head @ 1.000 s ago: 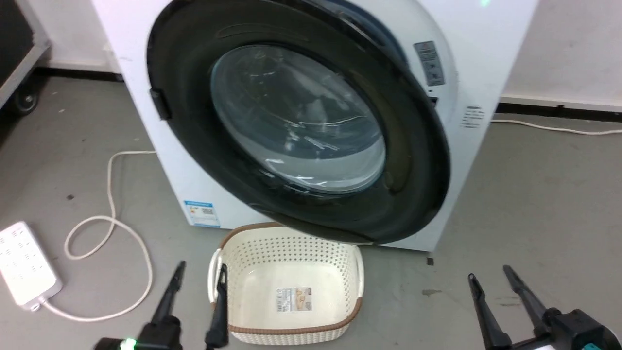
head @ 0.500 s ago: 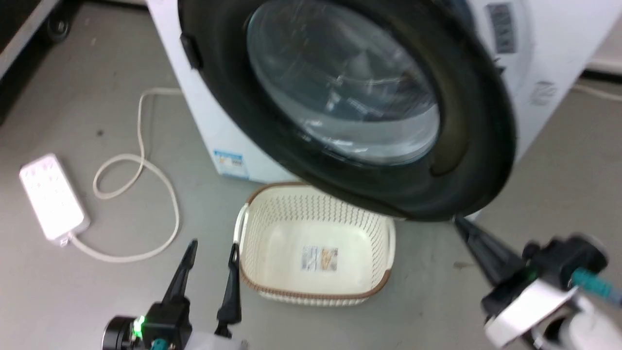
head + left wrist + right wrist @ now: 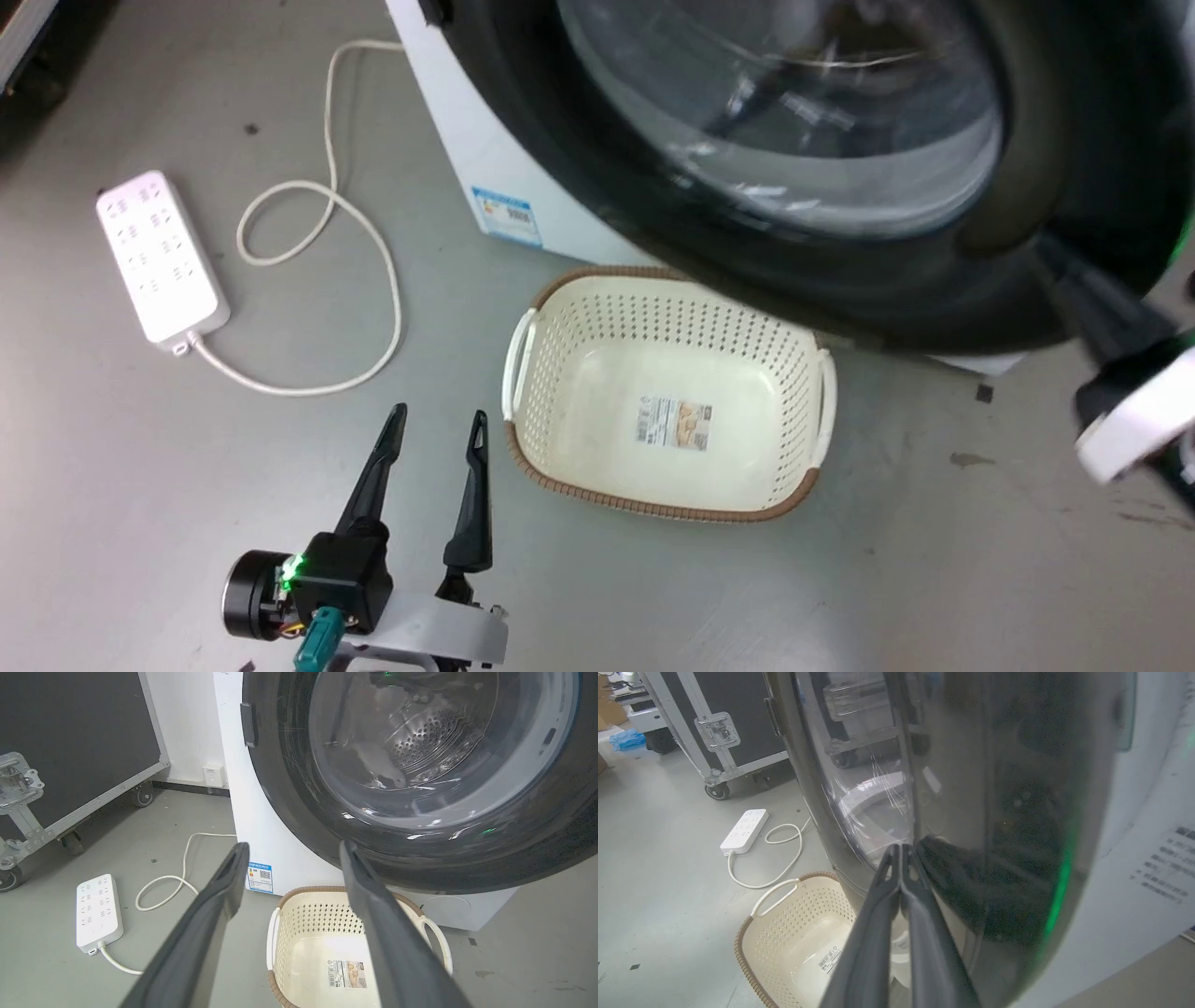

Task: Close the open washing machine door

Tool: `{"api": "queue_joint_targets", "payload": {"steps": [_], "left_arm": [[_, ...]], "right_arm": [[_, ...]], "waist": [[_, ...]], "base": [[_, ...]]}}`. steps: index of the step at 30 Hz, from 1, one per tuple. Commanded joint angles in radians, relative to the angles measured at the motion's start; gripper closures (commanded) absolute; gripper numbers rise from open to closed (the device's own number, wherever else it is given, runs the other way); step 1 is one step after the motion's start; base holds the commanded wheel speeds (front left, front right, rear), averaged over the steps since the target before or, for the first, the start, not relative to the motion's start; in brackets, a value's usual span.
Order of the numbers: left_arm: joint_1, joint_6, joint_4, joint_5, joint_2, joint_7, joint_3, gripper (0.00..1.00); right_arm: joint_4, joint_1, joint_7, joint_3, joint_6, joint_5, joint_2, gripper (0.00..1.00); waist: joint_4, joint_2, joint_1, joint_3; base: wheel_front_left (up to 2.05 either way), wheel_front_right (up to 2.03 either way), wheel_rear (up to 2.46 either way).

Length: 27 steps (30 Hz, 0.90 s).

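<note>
Against rim of washing machine door [image 3: 971, 788], right pincer [image 3: 901, 848] fingers together, seemingly touching.

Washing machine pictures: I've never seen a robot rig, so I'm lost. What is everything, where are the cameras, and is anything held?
A two-armed wheeled robot faces a white washing machine whose round washing machine door stands open. One picture looks down from its head; the others look along each arm's claw. The left claw is open and empty. The right claw is shut, tips at the door's dark rim, gripping nothing. On the floor sit a cream basket and a white power strip.
</note>
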<state>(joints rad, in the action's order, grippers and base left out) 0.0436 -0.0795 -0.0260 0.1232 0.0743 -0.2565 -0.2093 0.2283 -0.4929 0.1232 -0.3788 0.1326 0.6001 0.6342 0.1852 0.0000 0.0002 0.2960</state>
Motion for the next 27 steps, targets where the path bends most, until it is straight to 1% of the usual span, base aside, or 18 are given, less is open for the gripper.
{"api": "queue_joint_targets", "payload": {"steps": [1, 9, 15, 19, 23, 24, 25, 26, 27], "left_arm": [[0.019, 0.004, 0.002, -0.006, -0.005, -0.005, 0.002, 0.0], [0.055, 0.014, 0.012, -0.007, -0.019, -0.005, -0.014, 0.0], [0.065, 0.01, 0.014, -0.001, -0.022, -0.005, -0.022, 0.0], [0.058, 0.009, 0.019, -0.002, -0.023, -0.005, -0.02, 0.0], [0.044, 0.017, 0.028, -0.001, -0.024, -0.005, -0.015, 0.0], [0.04, 0.02, 0.03, -0.002, -0.024, -0.005, -0.012, 0.0], [0.036, 0.023, 0.032, -0.002, -0.024, -0.005, -0.009, 0.0], [0.03, 0.026, 0.035, -0.002, -0.024, -0.005, -0.004, 0.0], [0.023, 0.03, 0.039, -0.003, -0.024, -0.005, 0.002, 0.0]], "right_arm": [[0.019, -0.037, -0.003, 0.011, -0.002, 0.011, 0.016, 1.0], [0.167, -0.184, -0.015, 0.055, -0.002, 0.047, 0.031, 1.0], [0.25, -0.255, -0.008, 0.062, -0.002, 0.062, 0.029, 1.0], [0.282, -0.26, 0.017, 0.054, -0.002, 0.07, 0.02, 1.0], [0.294, -0.214, 0.059, 0.03, -0.002, 0.077, 0.007, 1.0], [0.293, -0.201, 0.079, 0.025, -0.002, 0.064, 0.009, 1.0], [0.289, -0.185, 0.096, 0.021, -0.002, 0.05, 0.007, 0.41], [0.288, -0.167, 0.107, 0.019, -0.002, 0.047, -0.002, 0.0], [0.283, -0.146, 0.115, 0.019, -0.002, 0.047, -0.015, 0.0]], "waist": [[0.01, 0.0, -0.0002, 0.014], [0.028, 0.0, -0.0002, 0.055], [0.034, 0.0, -0.0002, 0.062], [0.03, 0.0, -0.0002, 0.042], [0.016, 0.0, -0.0002, -0.002], [0.01, 0.0, -0.0002, -0.016], [0.003, 0.0, -0.0002, -0.032], [-0.006, 0.0, -0.0002, -0.053], [-0.017, 0.0, -0.0002, -0.074]], "base": [[0.0, 0.0, 0.0], [0.0, 0.0, 0.0], [0.0, 0.0, 0.0], [0.0, 0.0, 0.0], [0.0, 0.0, 0.0], [0.0, 0.0, 0.0], [0.0, 0.0, 0.0], [0.0, 0.0, 0.0], [0.0, 0.0, 0.0]]}}
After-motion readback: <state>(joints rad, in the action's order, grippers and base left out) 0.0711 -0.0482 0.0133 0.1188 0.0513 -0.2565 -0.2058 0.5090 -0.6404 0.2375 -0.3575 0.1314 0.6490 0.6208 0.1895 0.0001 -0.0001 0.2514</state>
